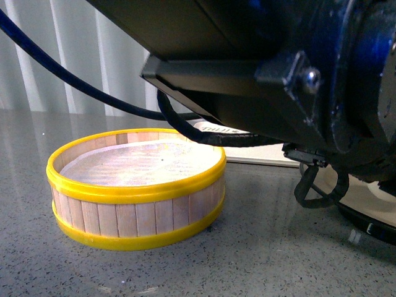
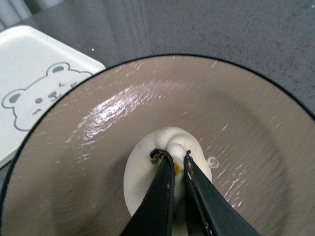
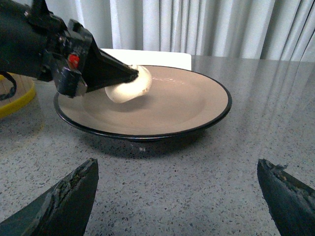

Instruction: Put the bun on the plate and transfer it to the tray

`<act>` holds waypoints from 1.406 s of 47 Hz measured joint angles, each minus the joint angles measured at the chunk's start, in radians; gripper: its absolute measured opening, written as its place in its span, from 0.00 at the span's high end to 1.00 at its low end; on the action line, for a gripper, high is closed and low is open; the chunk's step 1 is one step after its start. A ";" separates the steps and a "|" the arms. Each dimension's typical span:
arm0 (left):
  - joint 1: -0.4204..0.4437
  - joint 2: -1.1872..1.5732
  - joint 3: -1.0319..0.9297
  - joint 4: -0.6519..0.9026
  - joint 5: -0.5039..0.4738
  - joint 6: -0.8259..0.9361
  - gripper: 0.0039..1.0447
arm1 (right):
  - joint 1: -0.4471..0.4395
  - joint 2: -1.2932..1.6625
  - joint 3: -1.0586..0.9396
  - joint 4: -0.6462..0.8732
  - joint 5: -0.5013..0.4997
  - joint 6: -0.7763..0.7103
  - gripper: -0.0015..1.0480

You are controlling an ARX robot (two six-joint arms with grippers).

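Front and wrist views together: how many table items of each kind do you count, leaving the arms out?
bun: 1
plate: 1
tray: 1
steamer basket: 1
Total: 4

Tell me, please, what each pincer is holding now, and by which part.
The left pincer grips the bun by its twisted top, over the plate. The right pincer is open and holds nothing.
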 joint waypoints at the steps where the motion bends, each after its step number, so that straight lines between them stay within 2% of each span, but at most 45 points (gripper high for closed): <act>1: 0.000 0.009 0.006 -0.005 0.000 0.001 0.96 | 0.000 0.000 0.000 0.000 0.000 0.000 0.08; 19: -0.010 0.057 0.066 -0.025 -0.011 0.018 0.96 | 0.000 0.000 0.000 0.000 0.000 0.000 0.08; 30: -0.010 0.071 0.068 -0.024 -0.030 0.022 0.56 | 0.000 0.000 0.000 0.000 0.000 0.000 0.08; 48: 0.011 0.042 0.068 0.002 -0.034 -0.059 0.08 | 0.000 0.000 0.000 0.000 0.000 0.000 0.08; 50: 0.020 0.028 0.068 0.002 -0.035 -0.077 0.04 | 0.000 0.000 0.000 0.000 0.000 0.000 0.08; 53: 0.035 0.006 0.068 0.002 -0.043 -0.108 0.07 | 0.000 0.000 0.000 0.000 0.000 0.000 0.08; 58: 0.069 -0.037 0.062 -0.004 -0.070 -0.172 0.06 | 0.000 0.000 0.000 0.000 0.000 0.000 0.08; 66: 0.192 -0.115 0.050 -0.129 -0.208 -0.371 0.06 | 0.000 0.000 0.000 0.000 0.000 0.000 0.08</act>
